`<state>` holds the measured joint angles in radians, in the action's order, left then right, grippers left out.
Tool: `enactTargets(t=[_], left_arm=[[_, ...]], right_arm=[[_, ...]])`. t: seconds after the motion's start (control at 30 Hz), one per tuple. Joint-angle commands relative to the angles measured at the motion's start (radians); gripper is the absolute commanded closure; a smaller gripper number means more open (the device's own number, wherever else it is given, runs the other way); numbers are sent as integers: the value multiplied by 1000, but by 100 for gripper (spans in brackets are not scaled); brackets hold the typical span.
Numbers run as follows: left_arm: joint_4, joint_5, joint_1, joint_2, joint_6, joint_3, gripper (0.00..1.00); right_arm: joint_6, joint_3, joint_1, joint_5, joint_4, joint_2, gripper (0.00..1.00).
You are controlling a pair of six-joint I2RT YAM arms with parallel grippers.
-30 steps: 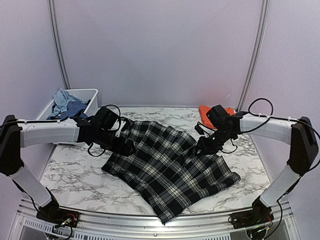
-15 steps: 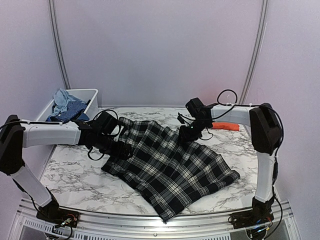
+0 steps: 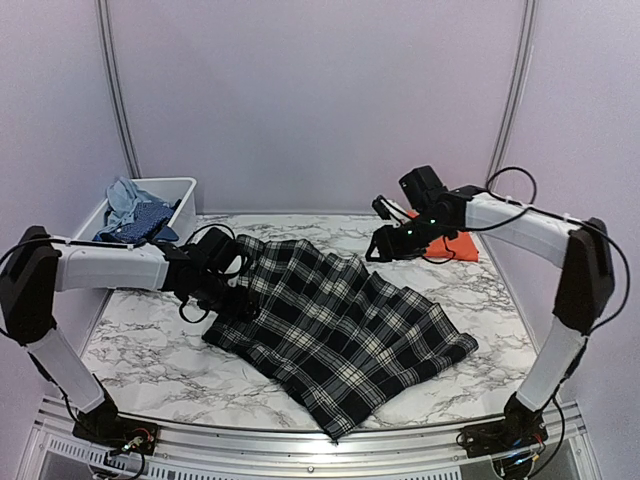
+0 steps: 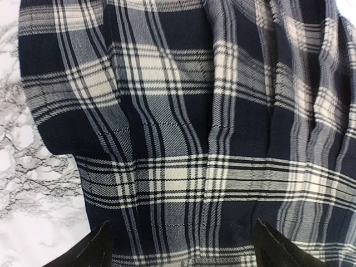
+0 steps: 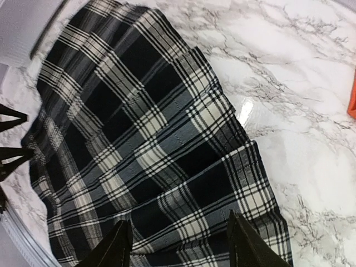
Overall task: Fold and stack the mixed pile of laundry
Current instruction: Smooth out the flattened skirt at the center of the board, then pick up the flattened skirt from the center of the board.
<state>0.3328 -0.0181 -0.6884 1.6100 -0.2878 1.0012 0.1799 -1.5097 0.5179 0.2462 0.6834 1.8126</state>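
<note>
Loosely rumpled plaid piece, marble tabletop

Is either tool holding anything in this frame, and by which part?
Nothing is held. The left tool stands open over the left edge of the plaid piece; the right tool hangs open above it, empty.

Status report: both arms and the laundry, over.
Left end effector open, low over plaid piece. Right end effector open, empty, above it. Orange T-shirt far right, apart. Nothing blocking.
</note>
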Motion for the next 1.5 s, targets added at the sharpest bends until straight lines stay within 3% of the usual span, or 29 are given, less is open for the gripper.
enactTargets(t=[0.0,0.23,0.47,0.63,0.73,0.9,1.03,1.23,1.47], left_arm=[[59,-36,2,93,8,47,15],[65,-73,14,206,9,101,27],[73,-69,69,352,30,166,37],[81,-51,130,416,43,248,36],[97,-57,170,424,53,308,29],[120,45,194,324,140,391,18],[119,104,123,151,217,337,18],[119,85,-106,-55,165,158,20],[111,40,-368,-108,99,50,24]], right_arm=[[84,192,2,36,8,-197,46],[256,576,47,119,-96,-479,52],[288,749,51,121,-203,-447,53],[214,659,42,87,-259,-201,54],[181,537,35,69,-251,-81,55],[150,333,45,127,-195,-45,56],[174,319,37,138,-148,-184,53],[352,539,-53,114,-117,-490,40],[701,794,-71,-23,-52,-799,32]])
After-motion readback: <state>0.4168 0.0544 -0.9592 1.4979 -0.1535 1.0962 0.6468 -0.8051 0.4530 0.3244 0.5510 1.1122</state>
